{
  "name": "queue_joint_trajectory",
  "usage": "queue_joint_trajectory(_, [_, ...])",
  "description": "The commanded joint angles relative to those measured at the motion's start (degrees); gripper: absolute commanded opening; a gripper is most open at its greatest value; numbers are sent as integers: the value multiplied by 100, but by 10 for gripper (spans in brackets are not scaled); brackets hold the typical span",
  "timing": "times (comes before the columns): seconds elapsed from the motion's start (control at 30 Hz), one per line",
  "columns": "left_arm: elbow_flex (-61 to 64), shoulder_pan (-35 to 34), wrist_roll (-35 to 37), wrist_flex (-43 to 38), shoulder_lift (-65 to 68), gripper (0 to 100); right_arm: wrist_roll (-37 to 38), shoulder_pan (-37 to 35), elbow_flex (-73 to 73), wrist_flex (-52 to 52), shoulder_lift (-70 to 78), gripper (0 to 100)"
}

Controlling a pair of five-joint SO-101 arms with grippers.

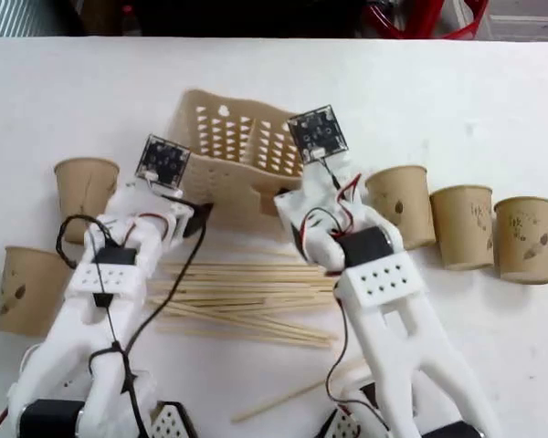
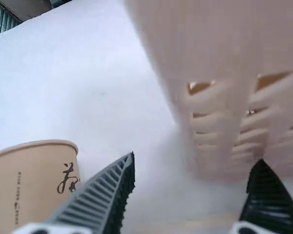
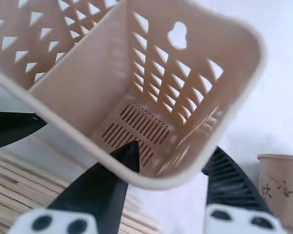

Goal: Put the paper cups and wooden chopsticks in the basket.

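The beige slotted basket (image 1: pixel 221 151) stands at the table's middle back. My right gripper (image 1: pixel 279 197) is at its near right corner. In the right wrist view the right gripper (image 3: pixel 173 151) is open at the basket (image 3: pixel 102 83), one finger inside the rim and one outside. My left gripper (image 1: pixel 199 217) stands open by the basket's near left wall. In the left wrist view the left gripper (image 2: pixel 195 165) holds nothing and faces the basket (image 2: pixel 219 73), with a paper cup (image 2: pixel 29 180) beside it. Wooden chopsticks (image 1: pixel 247 297) lie piled between the arms.
Two paper cups stand at the left (image 1: pixel 85 192) (image 1: pixel 23 287) and three in a row at the right (image 1: pixel 402 205) (image 1: pixel 461 226) (image 1: pixel 528 239). One stray chopstick (image 1: pixel 292 397) lies near the front. A dark finger of the other arm (image 3: pixel 10 127) shows beside the basket.
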Motion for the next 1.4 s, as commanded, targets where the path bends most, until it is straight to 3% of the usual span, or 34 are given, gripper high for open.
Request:
queue_joint_trajectory(0.0, [-255, -40, 70, 202, -75, 354, 299, -22, -53, 312, -769, 212])
queue_joint_trajectory(0.17, [-273, -31, 79, 202, -75, 354, 607, -66, -53, 400, -1323, 212])
queue_joint_trajectory(0.33, [-255, -13, 79, 202, -75, 354, 1029, -57, -202, 330, -1121, 215])
queue_joint_trajectory(0.57, [-237, -22, 79, 211, -40, 354, 1064, -66, -149, 374, -655, 221])
queue_joint_trajectory(0.77, [-237, -31, 79, 202, -31, 354, 1336, -75, 273, 400, -681, 366])
queue_joint_trajectory(1.07, [-281, -66, 273, 193, -31, 354, 1301, -22, 1547, -189, -2141, 322])
queue_joint_trajectory(1.23, [-264, -66, 281, 202, -31, 354, 1371, 242, 1723, 673, -3459, 322])
queue_joint_trajectory(1.37, [-246, -66, 281, 202, -31, 354, 1978, 708, 1714, 1701, -4251, 322])
